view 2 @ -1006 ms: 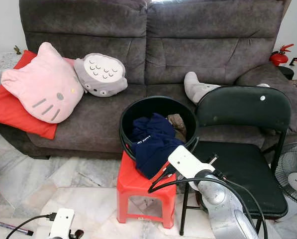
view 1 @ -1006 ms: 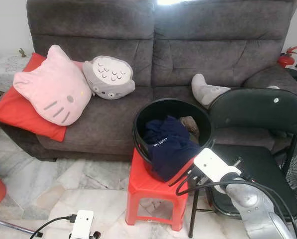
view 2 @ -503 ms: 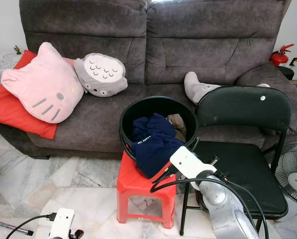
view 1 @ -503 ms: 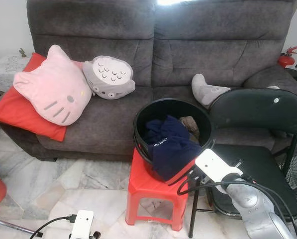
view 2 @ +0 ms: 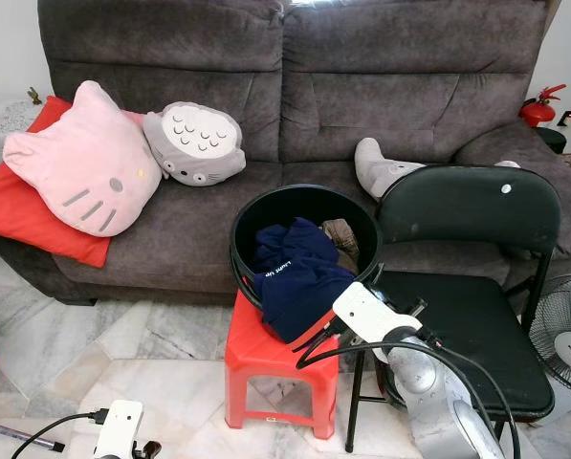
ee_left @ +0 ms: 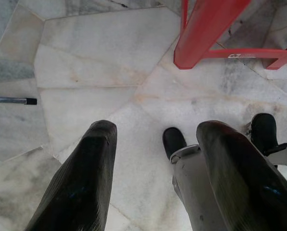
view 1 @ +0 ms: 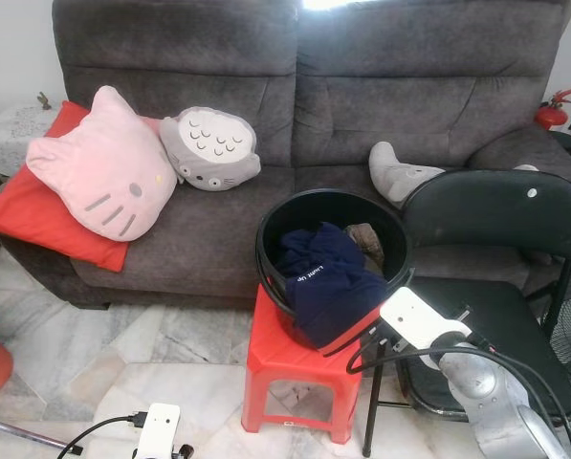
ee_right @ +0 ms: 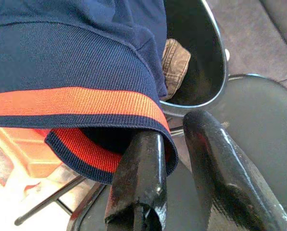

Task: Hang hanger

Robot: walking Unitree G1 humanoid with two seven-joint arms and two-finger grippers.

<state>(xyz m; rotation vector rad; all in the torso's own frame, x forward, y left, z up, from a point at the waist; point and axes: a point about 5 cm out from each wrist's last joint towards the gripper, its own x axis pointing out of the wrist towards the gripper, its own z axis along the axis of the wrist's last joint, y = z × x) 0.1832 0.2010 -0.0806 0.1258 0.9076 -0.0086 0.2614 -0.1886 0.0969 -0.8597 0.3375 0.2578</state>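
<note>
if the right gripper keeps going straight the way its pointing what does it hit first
Most likely the navy garment: one finger of the right gripper already sits under its orange-striped hem, which hangs over the black bucket. The bucket lies beyond, though depth is hard to judge.

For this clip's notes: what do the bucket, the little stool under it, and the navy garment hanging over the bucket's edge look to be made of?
The bucket looks like glossy black plastic, with sheen on its rim. The stool looks like moulded red plastic, one smooth piece. The navy garment is knit fabric, probably cotton or a blend: fine ribbing and an orange-striped hem show beside the right gripper, one finger tucked under that hem.
</note>
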